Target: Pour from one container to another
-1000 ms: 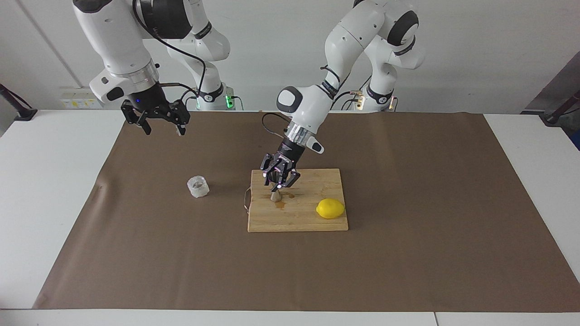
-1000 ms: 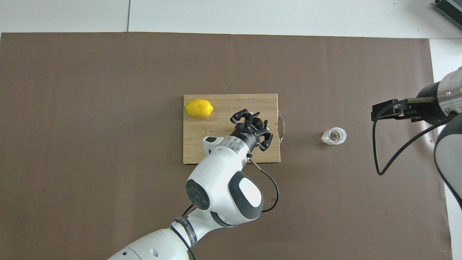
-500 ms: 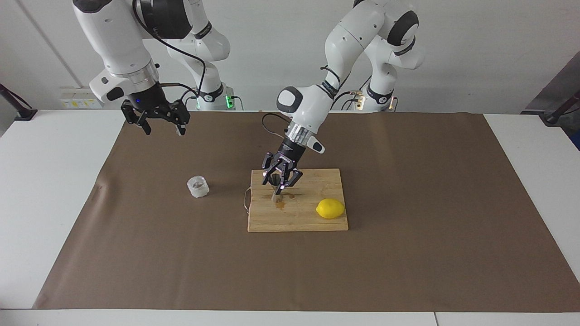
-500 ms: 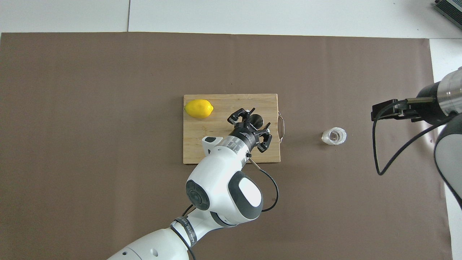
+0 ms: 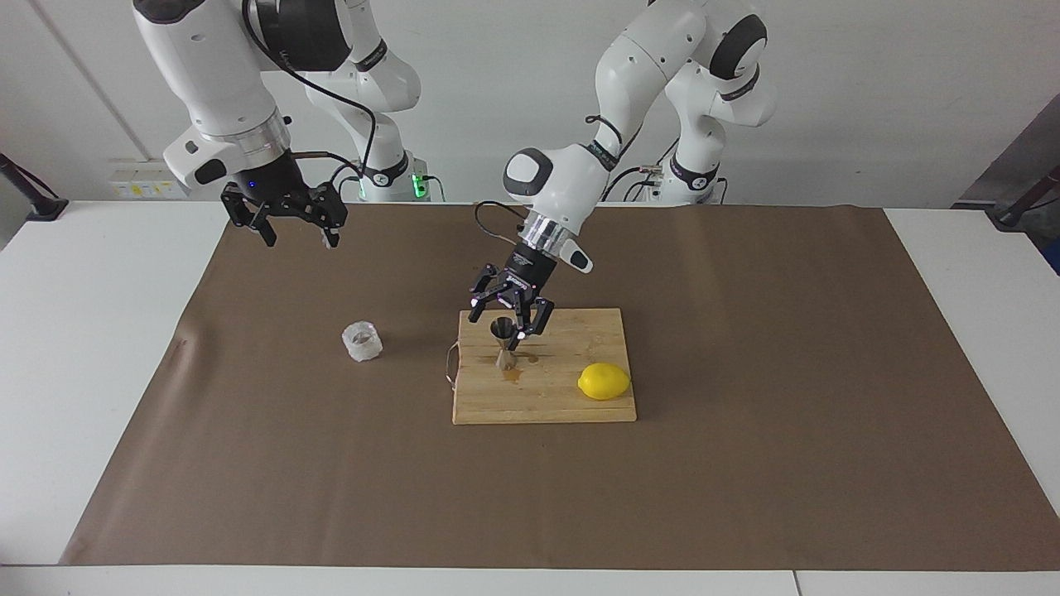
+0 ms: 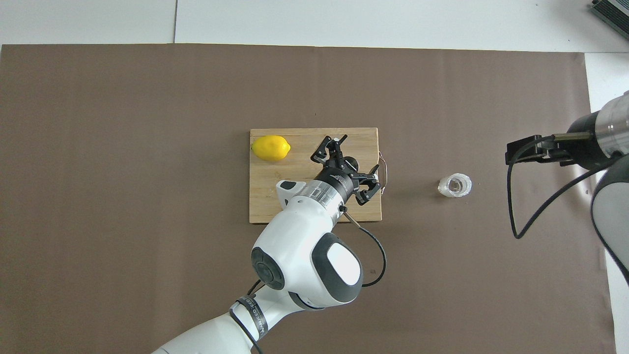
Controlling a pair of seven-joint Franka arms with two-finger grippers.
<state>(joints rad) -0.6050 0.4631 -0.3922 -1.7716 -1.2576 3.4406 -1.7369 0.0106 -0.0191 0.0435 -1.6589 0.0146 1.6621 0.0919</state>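
Note:
The steel hourglass jigger (image 5: 503, 345) stands upright on the wooden cutting board (image 5: 571, 401), near the board's edge toward the right arm's end. My left gripper (image 5: 499, 319) hangs just above the jigger's rim, open, its fingers spread around the top without touching it. Seen from overhead, the jigger (image 6: 350, 162) shows between the spread fingers of the left gripper (image 6: 355, 158). The squat clear cup (image 5: 362, 341) sits alone on the brown mat, beside the board toward the right arm's end. Over the mat, well above the cup and apart from it, my right gripper (image 5: 300, 239) waits open and holds nothing.
A yellow lemon (image 5: 604, 382) lies on the cutting board at its corner toward the left arm's end. A small wet stain (image 5: 513, 377) marks the board at the jigger's foot. The brown mat (image 5: 745, 463) covers most of the white table.
My left gripper has opened, let go of the jigger and risen a little above it. The jigger stays standing on the board. The right arm has not moved.

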